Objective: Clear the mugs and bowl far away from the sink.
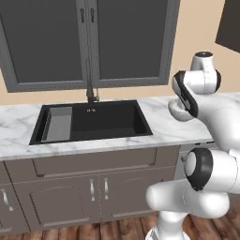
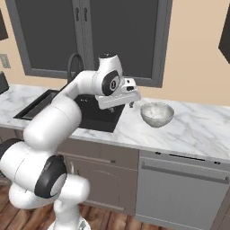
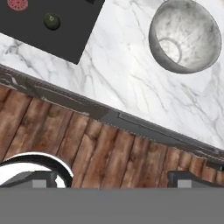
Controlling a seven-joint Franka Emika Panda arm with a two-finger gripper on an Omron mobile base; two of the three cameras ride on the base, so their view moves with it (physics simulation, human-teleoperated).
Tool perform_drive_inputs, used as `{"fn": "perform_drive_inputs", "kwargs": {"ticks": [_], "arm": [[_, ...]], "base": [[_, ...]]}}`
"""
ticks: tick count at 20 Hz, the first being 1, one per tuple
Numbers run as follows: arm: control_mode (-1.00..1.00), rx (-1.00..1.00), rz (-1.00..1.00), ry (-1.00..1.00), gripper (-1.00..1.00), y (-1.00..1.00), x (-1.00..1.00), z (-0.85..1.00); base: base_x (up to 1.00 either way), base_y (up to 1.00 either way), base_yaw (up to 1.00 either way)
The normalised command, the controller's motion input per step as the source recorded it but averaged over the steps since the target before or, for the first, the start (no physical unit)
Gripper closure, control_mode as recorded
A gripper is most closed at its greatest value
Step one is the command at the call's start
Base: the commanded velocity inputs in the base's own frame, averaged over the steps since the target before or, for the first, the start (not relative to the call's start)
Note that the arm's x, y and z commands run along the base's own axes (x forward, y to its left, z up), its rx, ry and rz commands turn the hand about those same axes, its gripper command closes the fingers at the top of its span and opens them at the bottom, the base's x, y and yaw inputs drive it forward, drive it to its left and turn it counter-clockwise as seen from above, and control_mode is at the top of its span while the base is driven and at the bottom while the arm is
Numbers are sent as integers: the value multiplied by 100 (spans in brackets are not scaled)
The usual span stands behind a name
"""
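The bowl (image 2: 157, 114), 1 pale off-white round dish with a marbled sheen, stands upright on the white veined marble counter (image 2: 197, 130), just beside the right rim of the large black rectangular sink (image 1: 93, 122), which serves as landmark here. Nearest to the cameras, in front of the sink, run the grey-brown cabinet doors (image 1: 70, 197) and a wooden plank floor (image 3: 109, 148); a grey dishwasher front (image 2: 179, 193) sits below the counter under the bowl. The white arm's two-finger gripper (image 2: 128, 96) hangs above the counter between the sink's right edge and the bowl, its jaws spread wide and holding nothing. Inside the sink lies 1 grey ribbed drain rack (image 1: 58, 124) at the left end, and in the hand view 2 small round marks, 1 reddish (image 3: 17, 4) and 1 dark green (image 3: 52, 21), show on the basin floor. Behind the sink rises 1 tall black curved tap (image 1: 90, 89) before the dark grey window (image 1: 89, 42). The bowl looks stiff, smooth and probably slippery and breakable; it is wider than the jaws could span, so pinching the rim, 1 finger inside and 1 outside, seems the safest hold. I count 1 bowl; no mugs can be made out.
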Motion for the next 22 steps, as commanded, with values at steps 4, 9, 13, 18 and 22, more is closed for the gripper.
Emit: {"fn": "perform_drive_inputs", "kwargs": {"ticks": [4, 9, 13, 18, 22], "arm": [[-100, 0, 8, 10, -100, 0, 12, -43], [-100, 2, 4, 0, -100, -1, 10, -25], [-100, 0, 2, 0, -100, 0, 11, -12], [-100, 0, 3, 0, -100, -3, 14, -10], [-100, 0, 5, 0, -100, -3, 16, -16]], "base": [[0, 0, 0], [0, 0, 0], [0, 0, 0], [0, 0, 0], [0, 0, 0]]}}
